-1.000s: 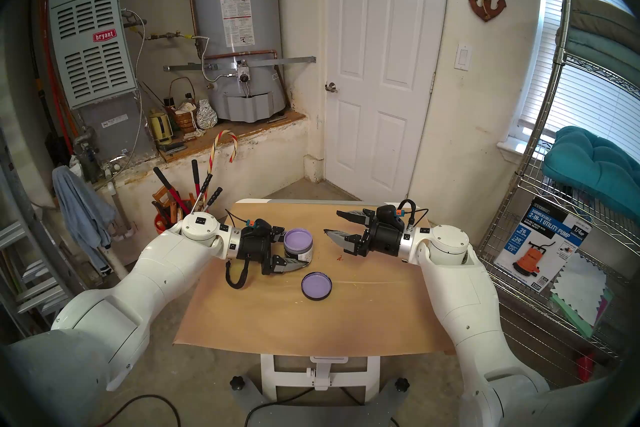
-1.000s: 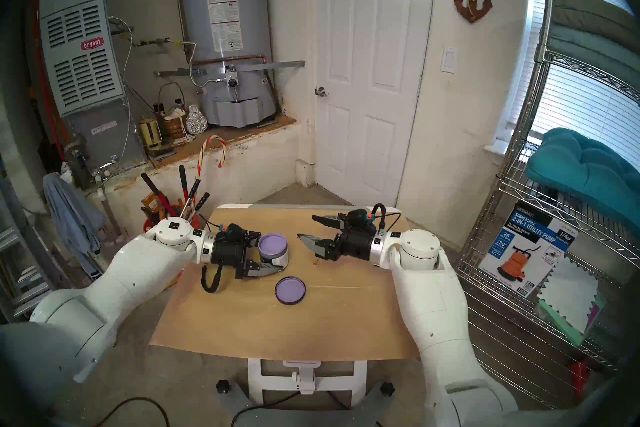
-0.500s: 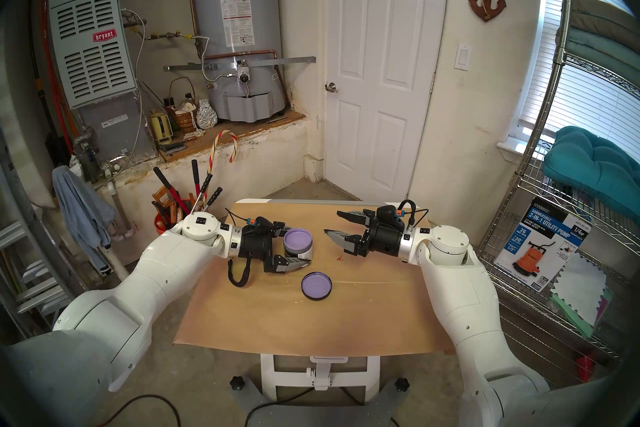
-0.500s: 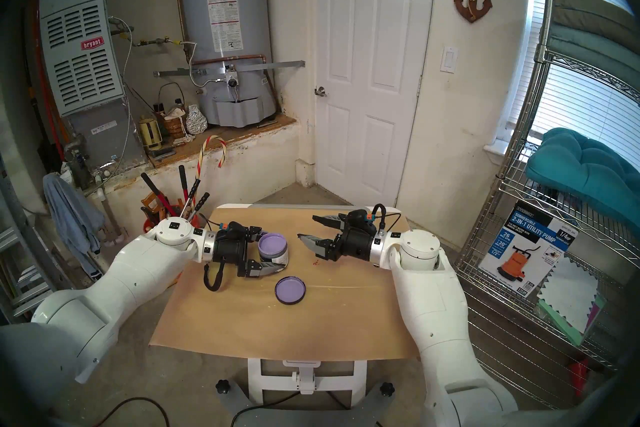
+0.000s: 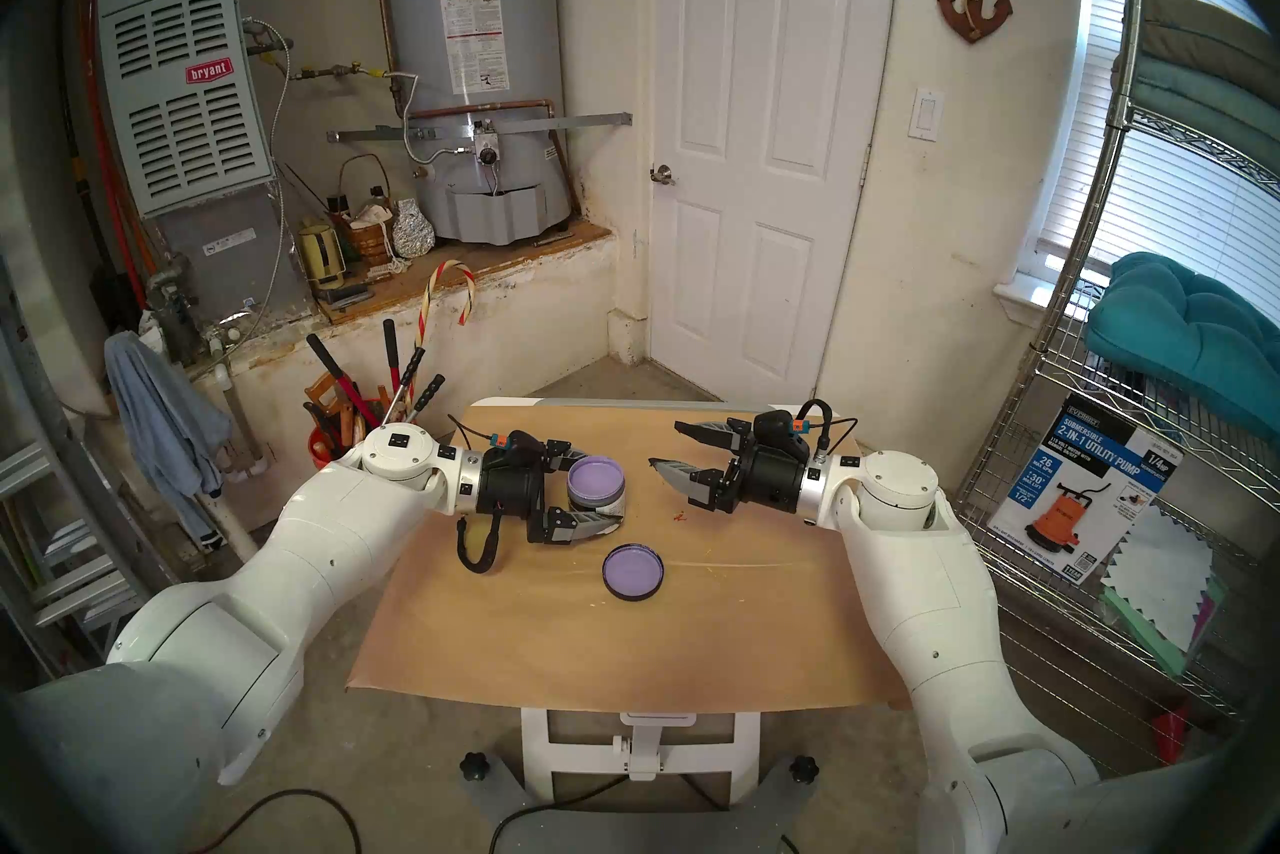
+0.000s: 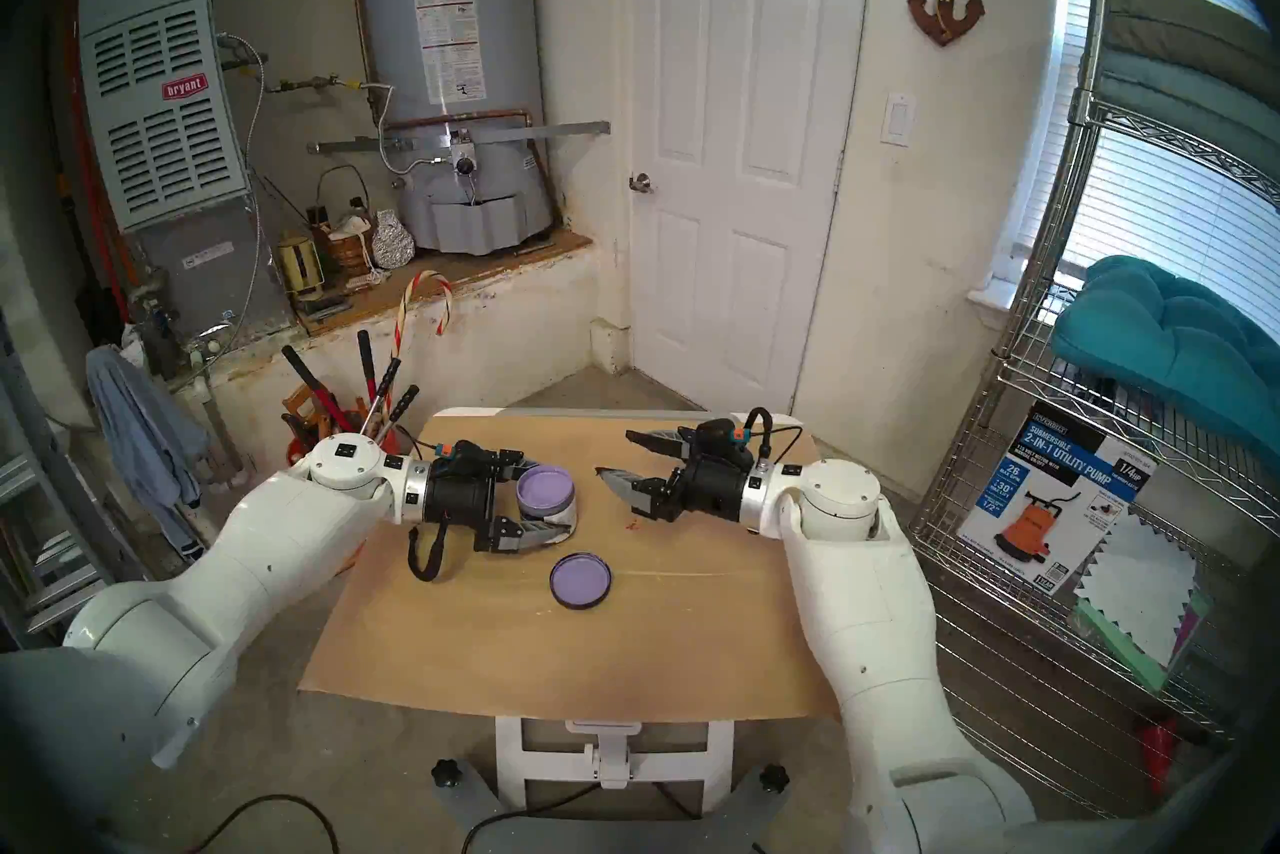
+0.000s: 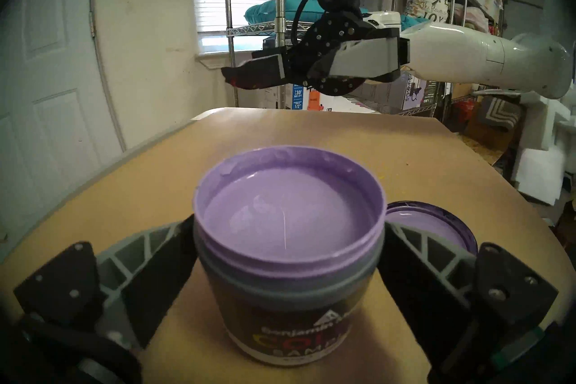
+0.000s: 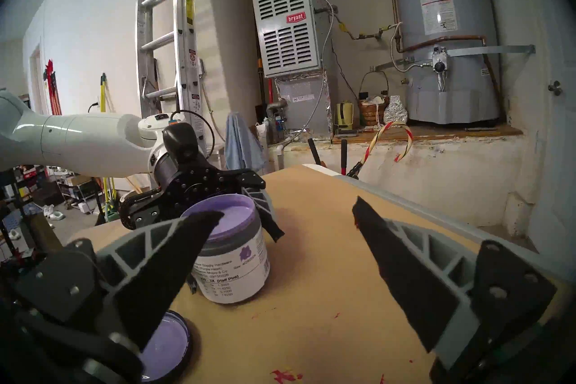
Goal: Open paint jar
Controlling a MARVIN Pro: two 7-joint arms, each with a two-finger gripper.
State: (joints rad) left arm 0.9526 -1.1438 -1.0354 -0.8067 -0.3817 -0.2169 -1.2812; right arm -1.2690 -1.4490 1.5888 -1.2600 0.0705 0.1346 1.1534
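Basically done: jar (image 5: 597,480) stands upright and open in the left-centre of the head view, full of lavender paint nearly to the rim. Lid (image 5: 633,572) lies inside-up on the surface (image 5: 623,651), just below and right of the jar, apart from it.

Left gripper (image 7: 288,227): jaws flank the jar, pads right at its wall. They have let go. Right gripper (image 5: 665,447): jaws spread wide, holding nothing, hovering right of the jar and clear of it.

Risks for you:
- Pull the left arm back while a pad is stuck to the label and the jar likely drags or tips, and paint that high would slop out.
- Any sideways swing of the left wrist would knock the jar toward the lid.
- Lid is wet side up; a low jaw passing over could smear it.
- Drop the right arm and its lower jaw could clip the jar rim.

Around: red paint specks (image 5: 680,515) between the grippers, black cable loop (image 5: 478,547) hanging under the left wrist, near the surface. Nothing else lies in the retreat paths.
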